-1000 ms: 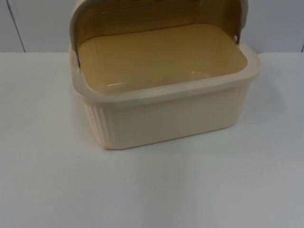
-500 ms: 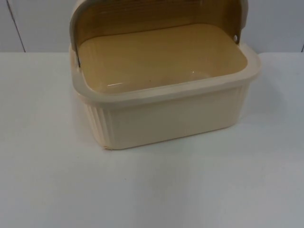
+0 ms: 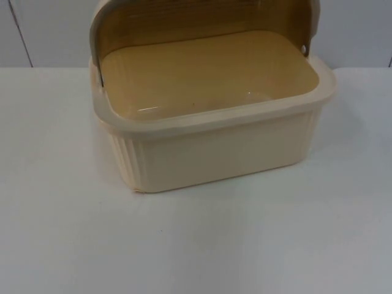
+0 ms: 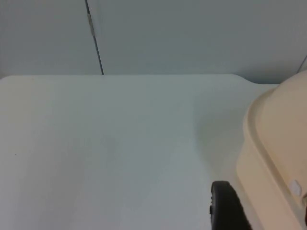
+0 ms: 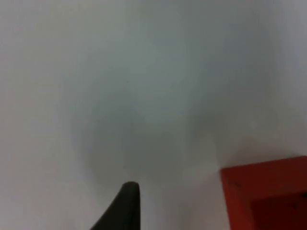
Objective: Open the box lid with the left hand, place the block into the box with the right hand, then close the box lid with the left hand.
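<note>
The white table [image 3: 257, 245] runs back to the grey partition wall [image 3: 361, 30]. At about 12 o'clock on it in the top view stands the cream box [image 3: 214, 147], ribbed on its outside walls, its tan interior bare. The box lid [image 3: 202, 18] is swung up and back behind the opening, so the box stands open. In the left wrist view the left gripper [image 4: 225, 211] hangs just beside the box's outer wall, over bare table; whether its fingers are spread or pressed together cannot be told. In the right wrist view the right gripper [image 5: 122, 206] is above the table with the red block [image 5: 266, 194] lying near it, apart from it; its finger state cannot be told either.
</note>
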`<action>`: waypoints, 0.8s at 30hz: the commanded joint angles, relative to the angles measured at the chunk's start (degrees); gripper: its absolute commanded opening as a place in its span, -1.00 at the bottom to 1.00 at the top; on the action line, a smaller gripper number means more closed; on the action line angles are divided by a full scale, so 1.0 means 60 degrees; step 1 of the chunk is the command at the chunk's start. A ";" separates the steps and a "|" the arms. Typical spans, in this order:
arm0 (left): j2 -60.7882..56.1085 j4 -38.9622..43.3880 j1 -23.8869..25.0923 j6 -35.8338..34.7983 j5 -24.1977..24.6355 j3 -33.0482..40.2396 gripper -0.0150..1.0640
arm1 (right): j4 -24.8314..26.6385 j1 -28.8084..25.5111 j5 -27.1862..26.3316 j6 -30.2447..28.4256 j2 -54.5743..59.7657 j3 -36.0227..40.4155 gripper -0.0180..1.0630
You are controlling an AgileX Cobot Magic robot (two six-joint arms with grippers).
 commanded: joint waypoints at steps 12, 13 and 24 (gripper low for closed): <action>-0.0012 0.0437 0.0049 -0.0079 0.0425 0.0059 -0.22 | -0.1723 0.0426 0.0731 0.1170 0.0074 0.0026 0.97; -0.0012 0.0489 0.0049 -0.0079 0.0426 0.0059 -0.22 | -0.1757 0.0426 0.0803 0.1152 0.0074 0.0026 0.97; -0.0012 0.0505 0.0049 -0.0079 0.0445 0.0059 -0.22 | -0.2409 0.0120 0.0640 0.1446 0.0074 0.0026 0.94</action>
